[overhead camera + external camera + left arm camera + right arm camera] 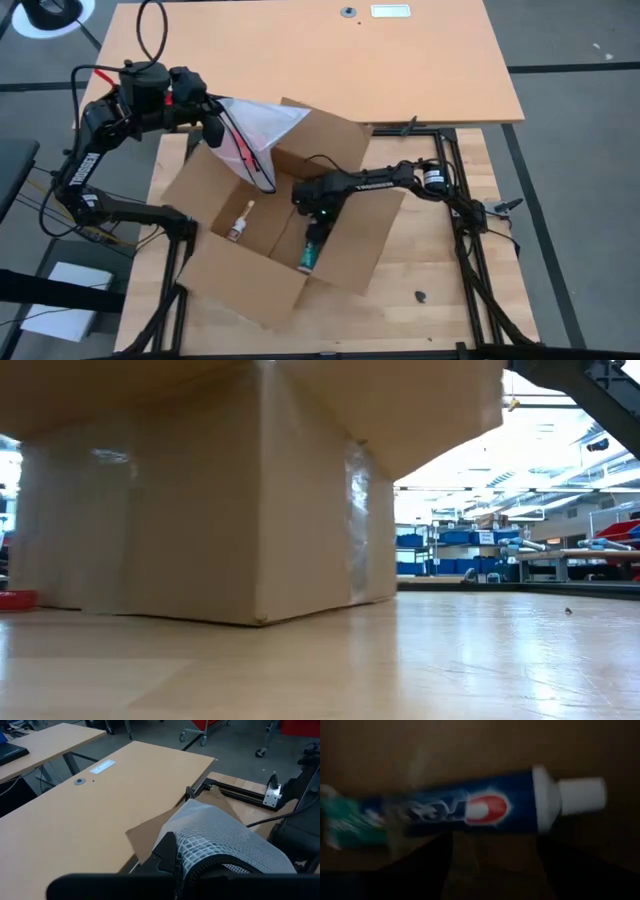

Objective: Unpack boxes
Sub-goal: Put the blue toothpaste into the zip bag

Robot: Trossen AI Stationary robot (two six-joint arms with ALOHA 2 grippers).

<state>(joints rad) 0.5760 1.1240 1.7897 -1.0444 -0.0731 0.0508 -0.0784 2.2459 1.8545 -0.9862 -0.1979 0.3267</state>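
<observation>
The brown cardboard box (pixel 270 225) stands open in the middle of the table, its flaps spread; the low view shows its taped side (pixel 200 510). On its floor lies a blue toothpaste tube (pixel 470 810) with a white cap, also in the high view (pixel 310 256). My right gripper (pixel 316 232) reaches down into the box. It is open just above the tube (pixel 495 867), one finger toward each side, touching nothing. My left gripper (pixel 218 125) is raised over the box's far left flap and shut on a clear bag with a white grid print (pixel 258 128). My left gripper pinches one end of the bag (pixel 192 857) between its two fingers, coming from the table's left and slanting a little downward. The bag bulges out past the fingers (pixel 167 852) and spreads in the air over the box's far left flap. Its lowest corner (pixel 268 183) hangs toward the box's opening.
A small bottle (pixel 240 222) lies on the box floor left of the tube. A second, larger tabletop (pixel 320 60) lies beyond the far edge. A small dark scrap (pixel 420 297) sits on the bare table right of the box. A red object (pixel 15 600) shows beside the box.
</observation>
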